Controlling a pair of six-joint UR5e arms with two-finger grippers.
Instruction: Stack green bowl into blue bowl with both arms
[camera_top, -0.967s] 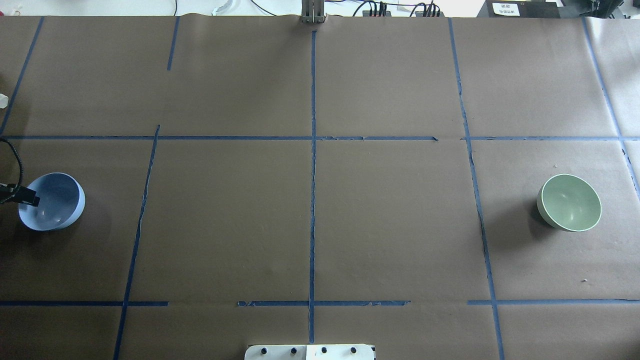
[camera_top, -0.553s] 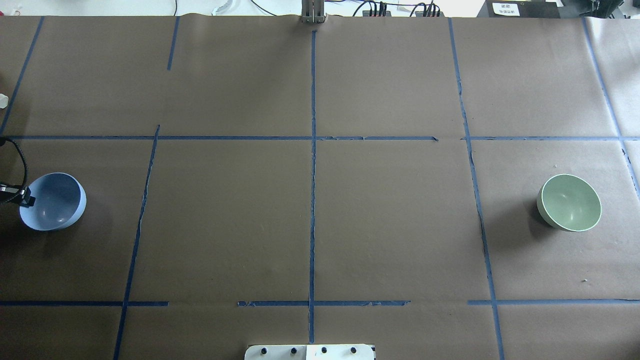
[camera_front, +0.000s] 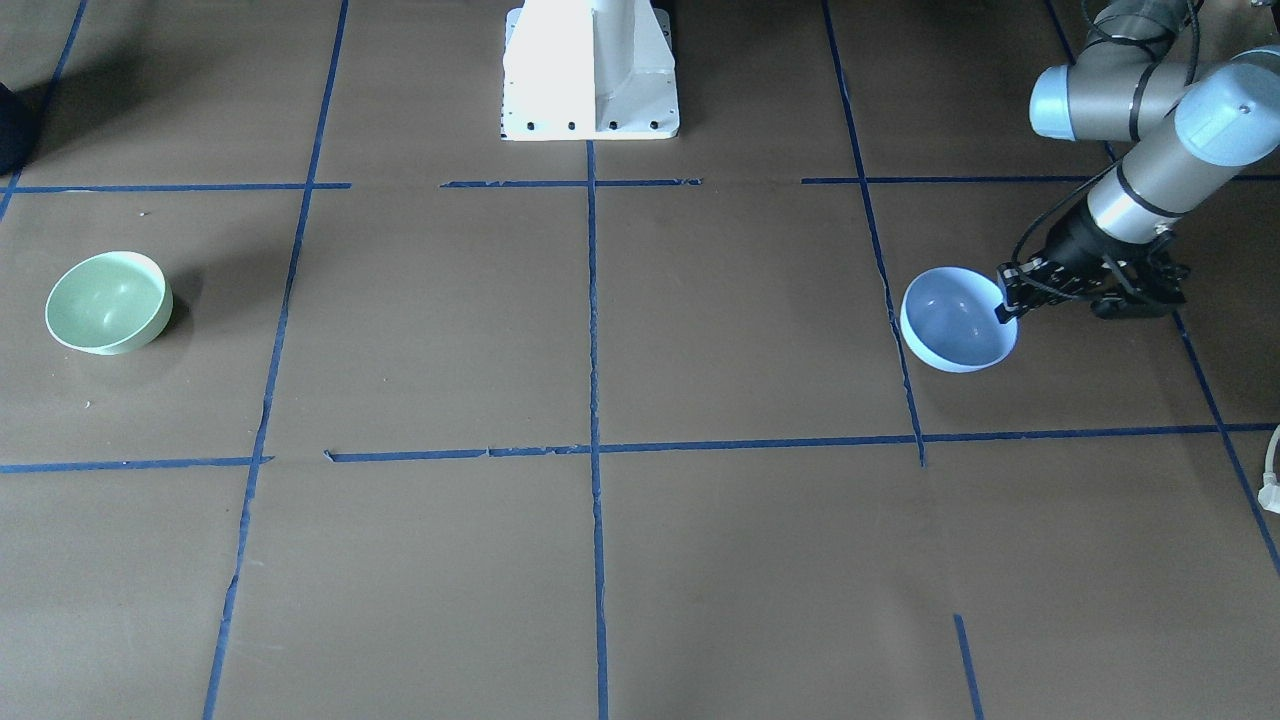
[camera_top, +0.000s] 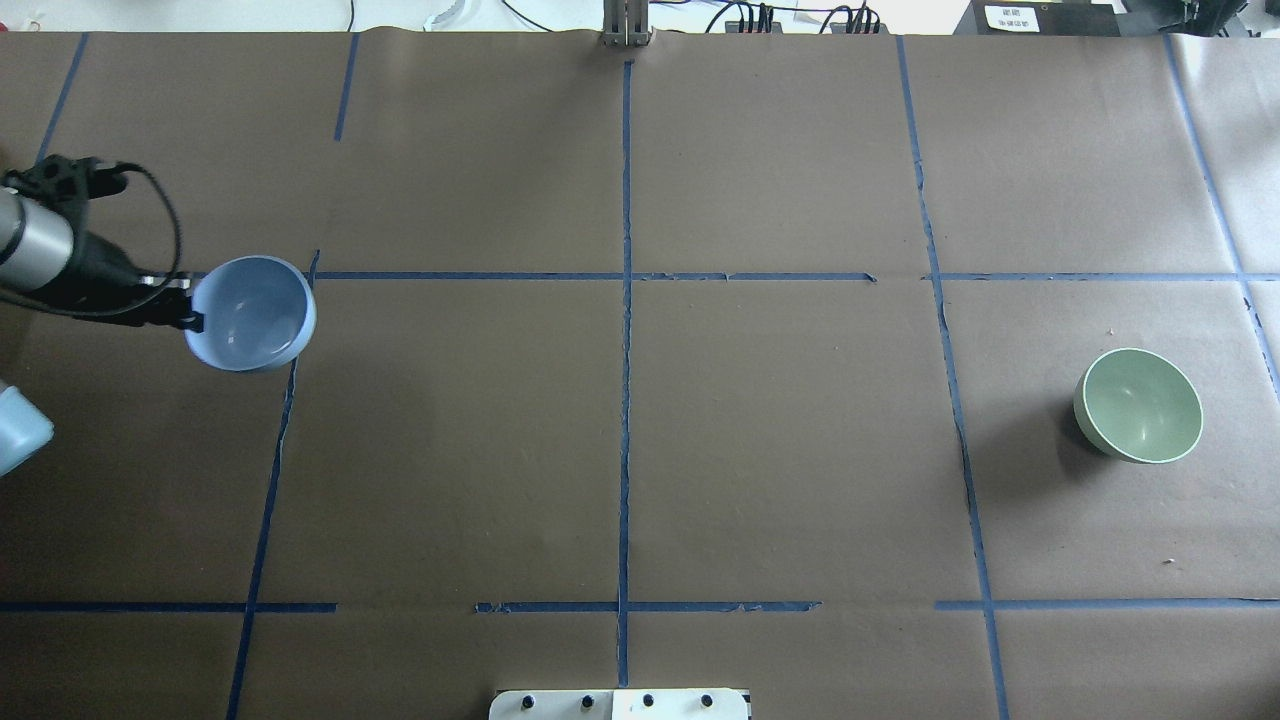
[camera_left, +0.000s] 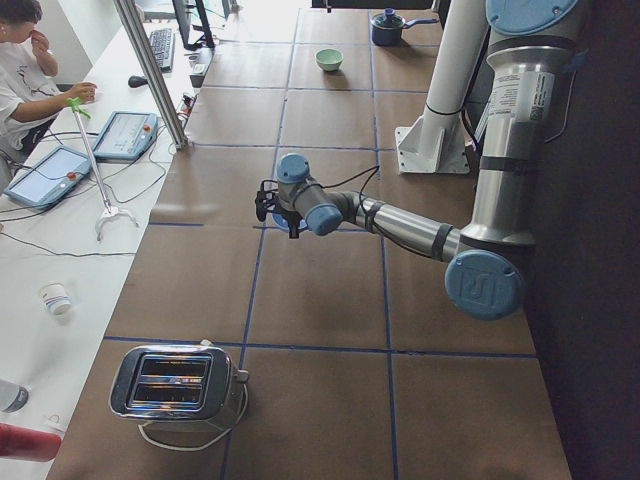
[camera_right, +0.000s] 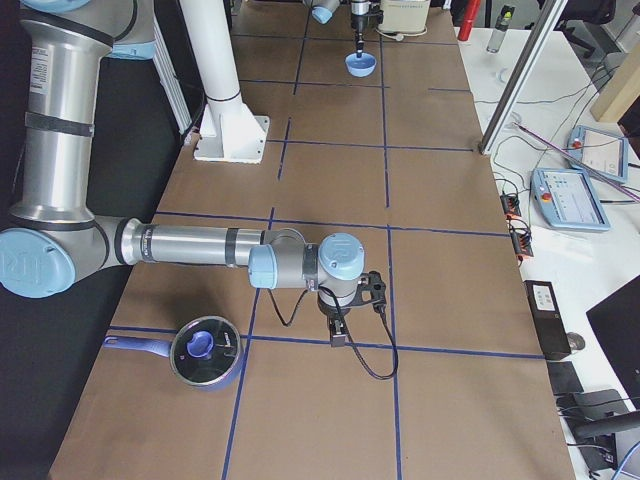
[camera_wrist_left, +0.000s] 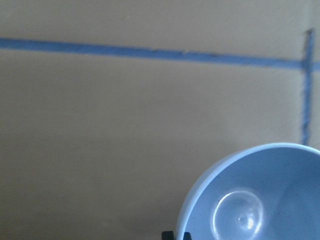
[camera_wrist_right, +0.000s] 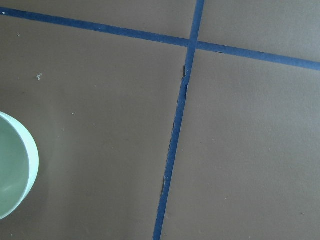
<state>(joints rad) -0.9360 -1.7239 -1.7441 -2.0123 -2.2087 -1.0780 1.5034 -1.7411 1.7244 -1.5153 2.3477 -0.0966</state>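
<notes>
The blue bowl (camera_top: 250, 313) hangs from my left gripper (camera_top: 193, 320), which is shut on its rim on the side nearest the arm and holds it above the table. In the front-facing view the bowl (camera_front: 957, 320) sits just beside the gripper (camera_front: 1005, 307). The left wrist view shows the bowl's inside (camera_wrist_left: 260, 200). The green bowl (camera_top: 1140, 405) stands alone at the table's right side, and its rim edges into the right wrist view (camera_wrist_right: 15, 170). My right gripper (camera_right: 340, 338) points down at the paper; it is open.
Brown paper with blue tape lines (camera_top: 626, 300) covers the table. The white pedestal (camera_front: 590, 70) stands at the robot's side. A toaster (camera_left: 180, 385) sits beyond the left end. A lidded blue pot (camera_right: 205, 350) lies near the right arm.
The left gripper has carried the blue bowl from the far left edge inward and away from the robot. More of the left arm now shows. The green bowl has not moved.
</notes>
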